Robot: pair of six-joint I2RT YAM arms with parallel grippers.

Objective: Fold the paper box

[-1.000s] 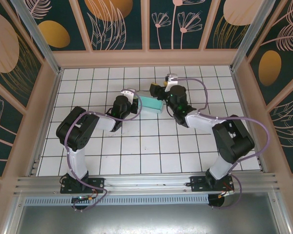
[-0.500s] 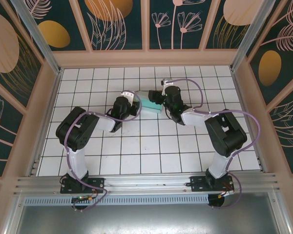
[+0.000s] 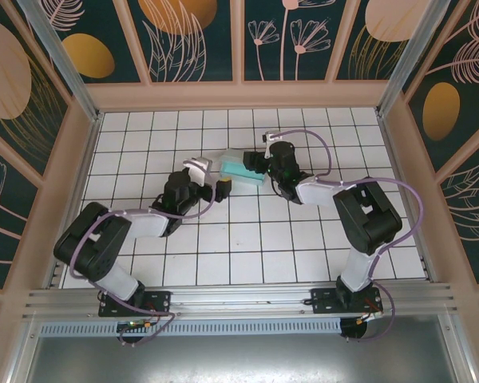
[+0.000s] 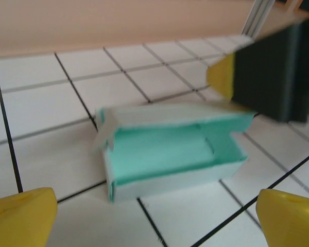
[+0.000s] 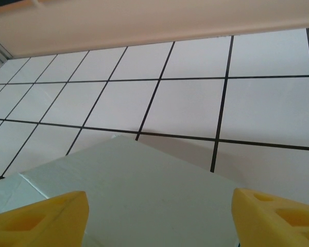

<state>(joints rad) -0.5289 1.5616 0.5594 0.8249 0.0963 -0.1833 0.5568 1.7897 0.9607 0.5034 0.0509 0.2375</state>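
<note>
**Item 1: paper box** (image 3: 240, 169). Pale teal card, stood up into a shallow oblong with one long side open. I log it lying on the white tiled surface (image 3: 223, 255), in the far half and about midway across, between my two pincers. From the left wrist I see its greener inside (image 4: 165, 149) and a small flap (image 4: 104, 129) sticking out at its left end.

**Item 2: left pincer** (image 3: 211, 177). Spread wide, holding nothing. It sits just to the near left of the box and apart from it. In its own wrist view the yellow fingertips (image 4: 21, 216) occupy the lower corners, with the box lying ahead between them.

**Item 3: right pincer** (image 3: 257, 163). Stationed at the box's right end, fingers standing apart. From its wrist, pale card (image 5: 129, 195) runs below and between the yellow tips (image 5: 41, 216). From the left wrist, one dark finger with a yellow pad (image 4: 220, 77) meets the box's far right corner. I cannot tell whether it presses there.
</note>
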